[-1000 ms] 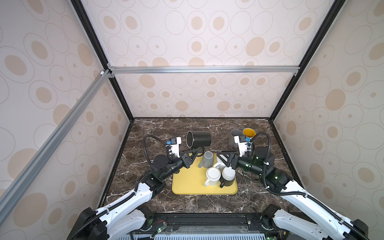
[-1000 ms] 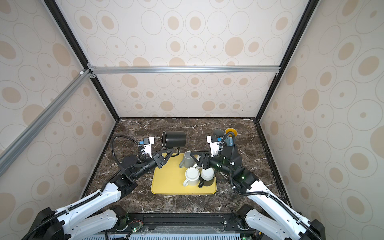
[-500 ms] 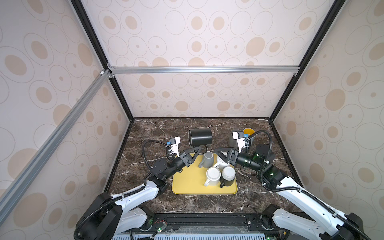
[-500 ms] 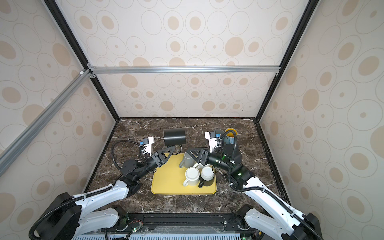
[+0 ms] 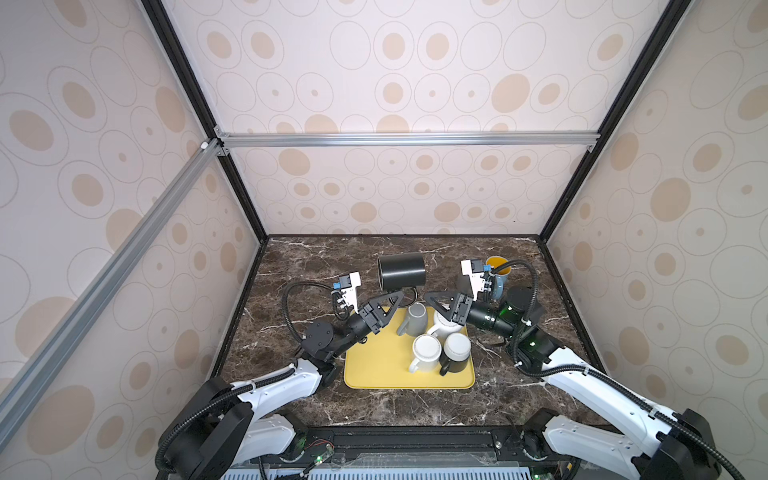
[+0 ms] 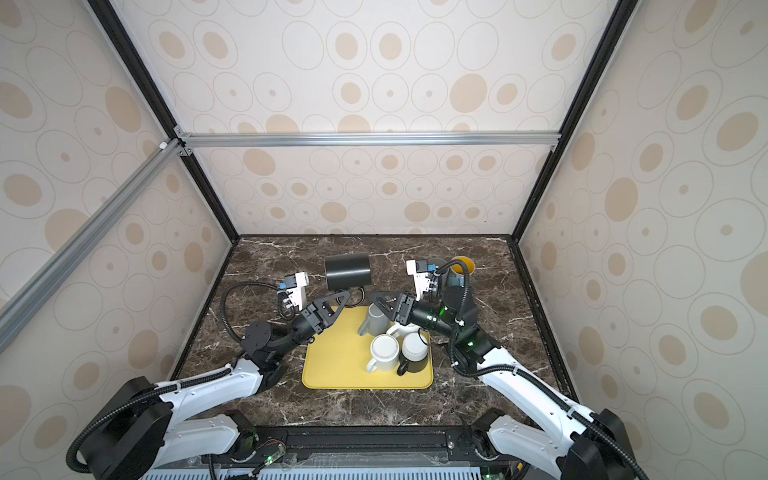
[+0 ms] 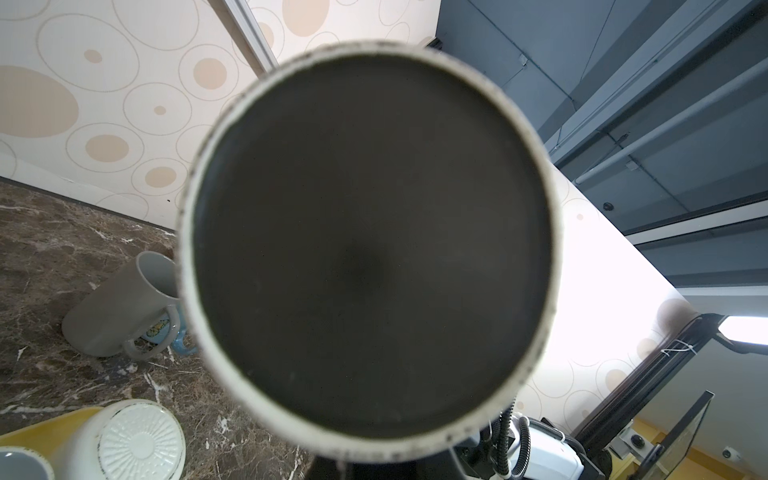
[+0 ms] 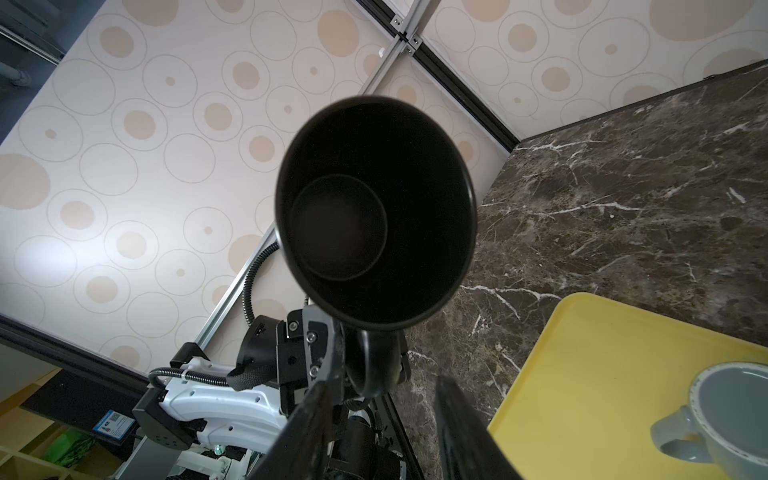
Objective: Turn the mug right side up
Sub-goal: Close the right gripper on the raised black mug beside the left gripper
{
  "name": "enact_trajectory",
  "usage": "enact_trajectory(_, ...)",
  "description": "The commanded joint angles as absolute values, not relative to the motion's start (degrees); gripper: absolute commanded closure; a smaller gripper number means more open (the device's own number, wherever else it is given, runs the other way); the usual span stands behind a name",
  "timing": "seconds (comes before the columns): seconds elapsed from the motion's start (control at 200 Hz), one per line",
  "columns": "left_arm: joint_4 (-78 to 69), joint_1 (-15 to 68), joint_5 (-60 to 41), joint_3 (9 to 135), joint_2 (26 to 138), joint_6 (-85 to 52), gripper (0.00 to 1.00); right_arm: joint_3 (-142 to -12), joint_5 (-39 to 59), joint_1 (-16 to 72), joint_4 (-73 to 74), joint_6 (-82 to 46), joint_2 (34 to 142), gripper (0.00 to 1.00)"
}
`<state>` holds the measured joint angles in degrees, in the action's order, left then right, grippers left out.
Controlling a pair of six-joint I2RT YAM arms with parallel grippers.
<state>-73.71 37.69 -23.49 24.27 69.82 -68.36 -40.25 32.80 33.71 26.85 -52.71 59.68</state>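
The black mug [image 5: 401,271] [image 6: 348,271] hangs on its side above the table, behind the yellow tray. My left gripper [image 5: 400,296] [image 6: 347,295] is shut on its handle from below. In the left wrist view the mug's pale-rimmed base [image 7: 365,241] fills the frame and hides the jaws. The right wrist view looks straight into the mug's open mouth [image 8: 374,212], with the left gripper's fingers [image 8: 318,336] clamped on the handle beneath. My right gripper [image 5: 432,301] [image 6: 376,300] [image 8: 386,384] is open, just right of the handle, holding nothing.
The yellow tray [image 5: 374,370] carries a grey mug [image 5: 415,318], an upturned white mug [image 5: 426,352], a black mug with a grey base [image 5: 456,351] and a white one behind. A blue mug with a yellow inside [image 5: 496,270] stands at the back right beside a grey mug [image 7: 116,307].
The black mug has turned slightly in the left gripper's hold. My right gripper has moved left toward the mug's handle and its jaws have narrowed.
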Motion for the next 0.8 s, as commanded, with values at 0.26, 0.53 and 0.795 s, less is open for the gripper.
enact_trajectory(0.26,-84.63,39.55,-23.78,29.31,71.61,-69.52,1.0,-39.49,34.61,33.52,34.2,-56.16,61.55,0.58)
enact_trajectory(0.53,-84.88,40.35,-23.65,30.14,72.38,-69.27,1.0,-39.02,35.7,33.54,37.44,-58.57,63.12,0.6)
enact_trajectory(0.795,-85.82,41.3,-22.78,30.67,73.13,-68.99,1.0,-38.78,35.92,33.5,41.06,-60.95,64.61,0.62)
